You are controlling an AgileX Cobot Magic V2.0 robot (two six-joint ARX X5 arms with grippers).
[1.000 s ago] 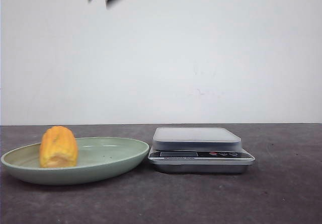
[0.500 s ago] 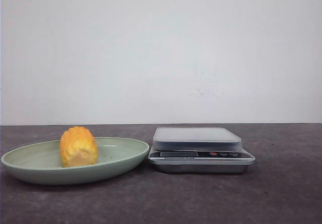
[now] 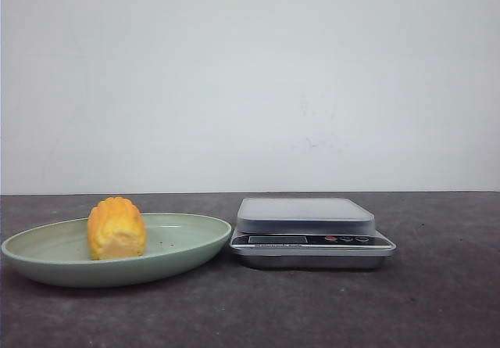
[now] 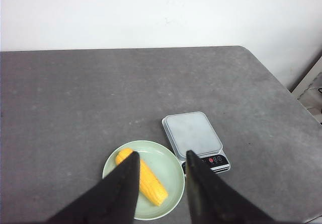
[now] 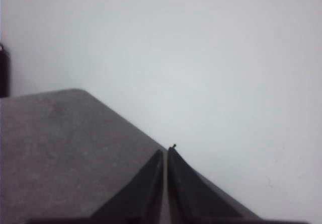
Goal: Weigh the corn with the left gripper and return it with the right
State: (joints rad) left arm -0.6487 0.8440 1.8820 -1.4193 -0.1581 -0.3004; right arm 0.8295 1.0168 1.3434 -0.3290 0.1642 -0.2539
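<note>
count: one corn, one pale green plate, one kitchen scale, one dark grey table; two grippers on record, one per wrist view.
corn, location: lies on its side inside the plate, about at the plate's centre in the front view, a pale cut end turned toward the camera. from the left wrist view the corn runs diagonally across the plate.
scale, location: just beside the plate's right rim in the front view, on the table; weighing platform bare. whether the rim touches the scale cannot be told.
corn relative to left gripper: the left gripper hangs high above the table; in its own view the corn shows between and below the two dark fingers, well apart from them. no contact.
left gripper, state: released, fingers spread with a clear gap, nothing between them.
right gripper, state: the right gripper is clenched, fingers pressed together tip to tip, nothing held. its view takes in only a table edge and white wall; the corn is not seen there.
front view, grippers: neither appears.
change, against one second ago: the corn then lay nearer the plate's left rim and dark finger tips showed at the top edge; the tips are gone and the corn sits further right.
change, against half a second ago: the corn has shifted slightly left.
</note>
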